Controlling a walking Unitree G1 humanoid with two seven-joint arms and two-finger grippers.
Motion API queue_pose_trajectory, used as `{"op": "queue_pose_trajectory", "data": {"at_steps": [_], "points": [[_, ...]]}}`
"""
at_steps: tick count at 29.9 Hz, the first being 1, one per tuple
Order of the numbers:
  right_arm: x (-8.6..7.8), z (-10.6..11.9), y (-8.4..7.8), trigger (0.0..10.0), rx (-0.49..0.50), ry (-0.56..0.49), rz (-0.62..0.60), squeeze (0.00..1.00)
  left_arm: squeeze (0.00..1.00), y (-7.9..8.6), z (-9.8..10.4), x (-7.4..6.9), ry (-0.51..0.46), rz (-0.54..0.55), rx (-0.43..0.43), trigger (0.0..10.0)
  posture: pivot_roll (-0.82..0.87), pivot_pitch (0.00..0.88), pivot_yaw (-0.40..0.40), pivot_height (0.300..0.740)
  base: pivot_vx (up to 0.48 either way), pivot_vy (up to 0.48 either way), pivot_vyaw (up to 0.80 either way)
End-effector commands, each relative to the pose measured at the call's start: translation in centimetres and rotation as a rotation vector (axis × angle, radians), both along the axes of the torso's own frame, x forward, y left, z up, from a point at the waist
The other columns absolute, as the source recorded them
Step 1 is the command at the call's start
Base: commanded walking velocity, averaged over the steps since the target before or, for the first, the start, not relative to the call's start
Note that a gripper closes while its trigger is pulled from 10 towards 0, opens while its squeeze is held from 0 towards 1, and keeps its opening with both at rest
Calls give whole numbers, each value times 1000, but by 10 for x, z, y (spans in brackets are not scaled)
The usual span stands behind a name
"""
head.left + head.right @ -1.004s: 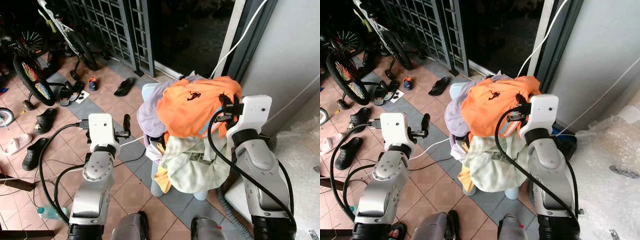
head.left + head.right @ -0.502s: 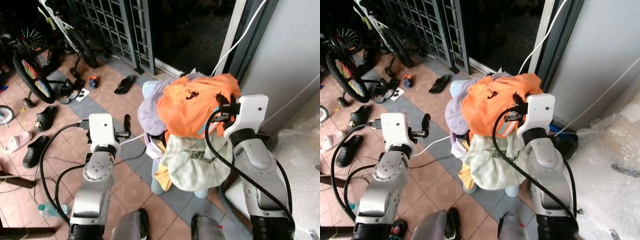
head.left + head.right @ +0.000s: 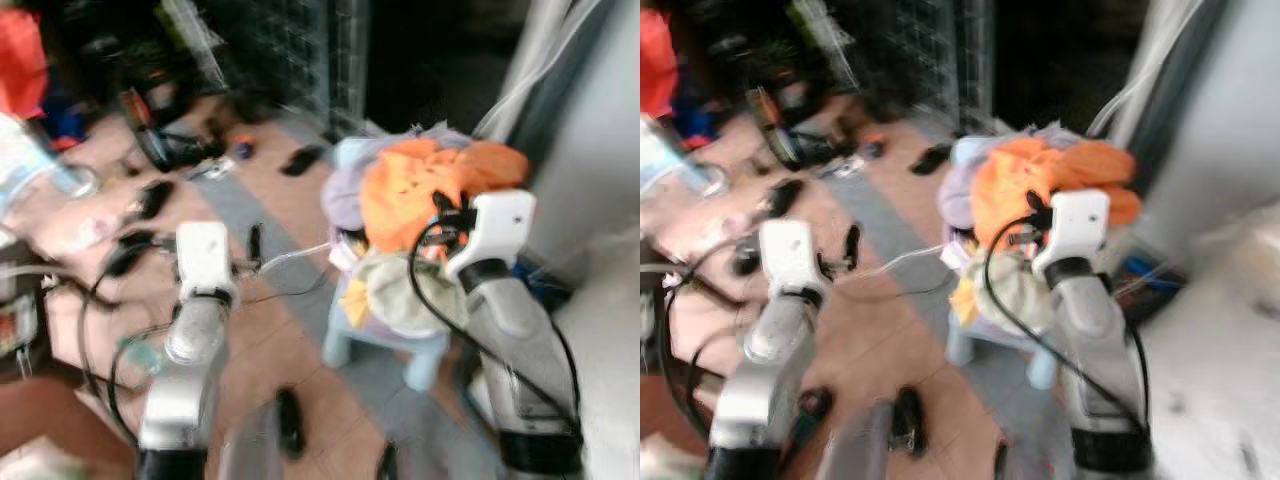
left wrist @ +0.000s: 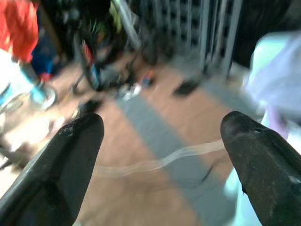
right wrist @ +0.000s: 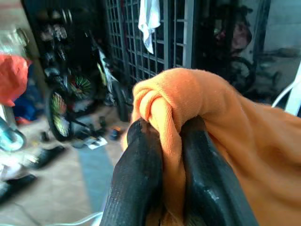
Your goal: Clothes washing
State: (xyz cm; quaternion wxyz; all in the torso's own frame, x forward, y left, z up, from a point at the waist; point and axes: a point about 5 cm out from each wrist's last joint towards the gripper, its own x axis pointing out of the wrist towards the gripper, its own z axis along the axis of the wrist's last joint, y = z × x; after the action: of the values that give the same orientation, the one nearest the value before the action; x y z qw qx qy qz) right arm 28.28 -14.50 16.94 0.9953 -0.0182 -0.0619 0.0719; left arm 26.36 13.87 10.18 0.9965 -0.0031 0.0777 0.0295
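Both head views were blurred. A pale blue plastic stool [image 3: 385, 345] stood on the tiled floor [image 3: 270, 330] beside a grey wall [image 3: 600, 150], and it carried a heap of clothes [image 3: 400, 250]. An orange shirt [image 3: 430, 185] lay on top of that heap, with a lilac garment [image 3: 345, 195] at the side toward the robot's left and a pale green checked cloth [image 3: 410, 290] hanging down the front. A yellow piece showed low on the heap, just beside the green cloth. The right gripper [image 5: 162, 141] was at the top of the heap, clenched on a bunched fold of the orange shirt; in the right wrist view the fold was pinched between the two black fingers [image 5: 136, 179] and bulged out above their tips. The left gripper [image 4: 162, 141] was held over the floor to the robot's left of the stool, apart from the clothes, its fingers [image 4: 70, 155] spread wide with nothing between them. A white cable [image 4: 155, 162] ran across the floor under that gripper toward the stool. Sandals and shoes [image 3: 150, 200] lay scattered on the floor further off, near a bicycle [image 5: 66, 103] and a dark metal grille [image 5: 155, 42]. A red object [image 3: 20, 50] appeared at the far left, too blurred to identify.
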Motion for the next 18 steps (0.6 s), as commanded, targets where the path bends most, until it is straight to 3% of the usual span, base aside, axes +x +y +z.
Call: {"op": "queue_pose_trajectory", "data": {"at_steps": [1,10,18], "points": [[0,2,-2,10000,-4,-10,-11,0,0,-4,16,7,-71,-33,-7,10000,-39,109,101,740,0,0,-800],[2,4,-3,10000,-19,-20,-25,0,0,-5,18,7,-96,-62,-27,10000,-42,108,99,740,0,0,-89],[4,6,-9,10000,-39,-30,-70,0,0,-6,17,7,-92,-66,-31,10000,-47,110,100,740,0,-280,-800]]}}
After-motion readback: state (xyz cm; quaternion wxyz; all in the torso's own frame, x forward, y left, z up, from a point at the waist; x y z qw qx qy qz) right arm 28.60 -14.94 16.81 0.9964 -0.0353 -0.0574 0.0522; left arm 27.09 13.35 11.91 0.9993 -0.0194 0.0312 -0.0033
